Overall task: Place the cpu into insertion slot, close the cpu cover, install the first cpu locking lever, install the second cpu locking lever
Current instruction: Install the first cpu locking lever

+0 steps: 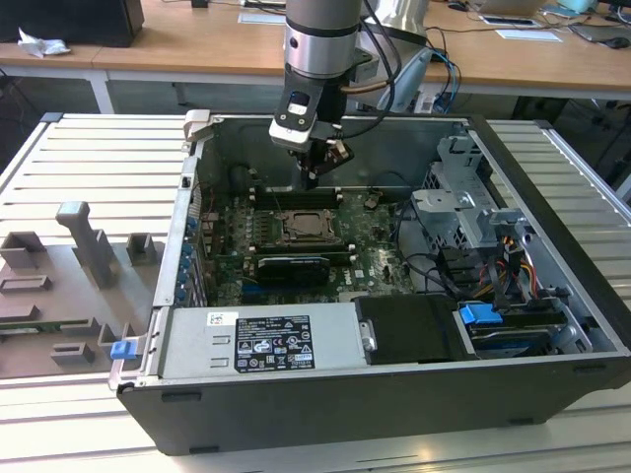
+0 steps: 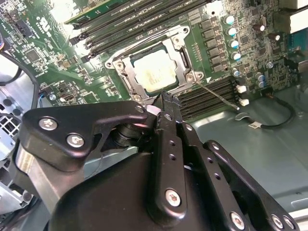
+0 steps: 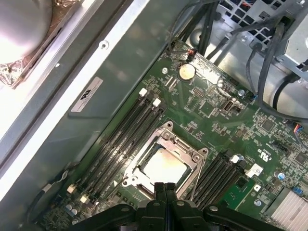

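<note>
Jaws pressed together and holding nothing, hanging just above the edge of the insertion slot, cpu seated inside, cpu cover lying flat around it, green motherboard beneath.

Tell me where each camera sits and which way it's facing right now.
Exterior view: off the arm, above the open computer case, looking down into it; the arm and gripper hang over the motherboard.
First wrist view: on the wrist, looking past the shut fingertips at the cpu under the cpu cover.
Second wrist view: on the wrist, behind the gripper's black linkage, facing the same board.
Shared: both wrist views show the cpu and memory slots; the exterior view shows the insertion slot too.
</note>
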Motion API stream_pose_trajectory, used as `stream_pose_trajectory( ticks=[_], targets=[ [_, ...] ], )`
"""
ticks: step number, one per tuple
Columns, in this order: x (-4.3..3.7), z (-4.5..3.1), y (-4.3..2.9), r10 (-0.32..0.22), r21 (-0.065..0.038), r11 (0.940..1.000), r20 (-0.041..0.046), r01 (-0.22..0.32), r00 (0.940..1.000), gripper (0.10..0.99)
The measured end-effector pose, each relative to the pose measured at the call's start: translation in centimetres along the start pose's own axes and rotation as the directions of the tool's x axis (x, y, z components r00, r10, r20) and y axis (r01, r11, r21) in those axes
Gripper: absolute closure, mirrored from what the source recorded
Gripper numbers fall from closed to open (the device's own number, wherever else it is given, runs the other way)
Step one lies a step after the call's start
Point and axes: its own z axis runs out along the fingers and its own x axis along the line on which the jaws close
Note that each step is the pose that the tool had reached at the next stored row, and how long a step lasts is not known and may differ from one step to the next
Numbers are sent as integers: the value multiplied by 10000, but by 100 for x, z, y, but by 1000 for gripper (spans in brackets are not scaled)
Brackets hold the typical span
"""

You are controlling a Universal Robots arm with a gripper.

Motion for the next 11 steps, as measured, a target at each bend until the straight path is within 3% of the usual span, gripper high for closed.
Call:
stream_pose_trajectory(
  ticks=[11],
  targets=[
    [0,0,0,-713,20,9975,-17,713,9975,980]
  ],
)
